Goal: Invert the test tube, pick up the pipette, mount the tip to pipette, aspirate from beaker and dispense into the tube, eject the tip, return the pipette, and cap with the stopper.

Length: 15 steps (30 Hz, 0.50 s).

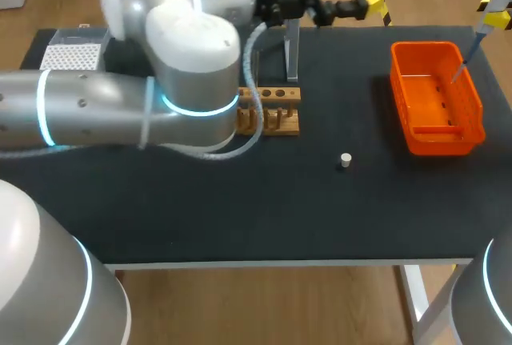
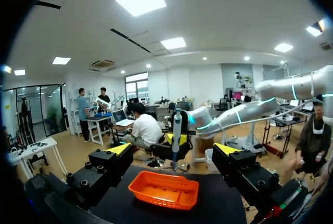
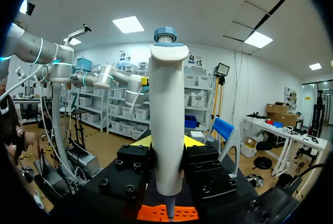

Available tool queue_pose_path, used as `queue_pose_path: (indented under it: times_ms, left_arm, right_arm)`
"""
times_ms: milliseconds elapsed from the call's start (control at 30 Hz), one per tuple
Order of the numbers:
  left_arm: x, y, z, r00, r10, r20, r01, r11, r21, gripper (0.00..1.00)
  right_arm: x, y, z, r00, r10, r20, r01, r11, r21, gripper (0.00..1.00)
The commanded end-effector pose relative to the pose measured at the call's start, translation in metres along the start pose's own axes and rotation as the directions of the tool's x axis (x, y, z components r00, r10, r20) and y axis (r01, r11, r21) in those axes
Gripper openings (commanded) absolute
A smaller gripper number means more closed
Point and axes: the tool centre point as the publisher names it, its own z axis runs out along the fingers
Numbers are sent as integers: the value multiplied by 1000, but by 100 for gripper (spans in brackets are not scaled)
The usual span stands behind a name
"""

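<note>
Holding the pipette (image 3: 167,120) upright in my right gripper (image 3: 166,142), I have its tip hanging over the orange bin (image 1: 444,141) at the far right of the table. I judge that suits ejecting the tip there. Both fingers press the pipette's body from two sides in a firm clasp. My left gripper (image 2: 173,154) hangs at the far edge behind the wooden rack (image 1: 276,113), fingers spread wide with nothing between them. It is likely on its way to press the pipette's button and eject the tip; the stopper (image 1: 345,160) stands alone on the mat, nearer and right of the rack.
</note>
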Motion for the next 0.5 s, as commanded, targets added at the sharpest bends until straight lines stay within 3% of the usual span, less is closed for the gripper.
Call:
queue_pose_path:
  times_ms: [33,100,267,300,333,367,400,500]
  left_arm:
    - [-2,-4,94,1000,-9,0,9,1000,-3,100]
    - [-1,-5,106,1000,-6,-25,6,1000,4,100]
    - [-1,-5,106,1000,-6,-25,6,1000,4,100]
    - [-1,-5,106,1000,-6,-25,6,1000,4,80]
    - [-1,-5,106,1000,-6,-25,6,1000,4,39]
    - [-1,-5,106,1000,-6,-25,6,1000,4,9]
    - [-1,-5,106,1000,-6,-25,6,1000,4,0]
    - [-1,-5,106,1000,-6,-25,6,1000,4,0]
  right_arm:
    - [-1,0,-1,1000,-1,-3,1,1000,1,0]
    - [-1,0,-1,1000,-1,-3,1,1000,1,0]
    - [-1,0,-1,1000,-1,-3,1,1000,1,0]
    - [-1,0,-1,1000,-1,-3,1,1000,1,0]
    - [-1,0,-1,1000,-1,-3,1,1000,1,0]
    - [-1,0,-1,1000,-1,-3,1,1000,1,0]
    - [-1,0,-1,1000,-1,-3,1,1000,1,0]
    - [-1,0,-1,1000,-1,-3,1,1000,1,0]
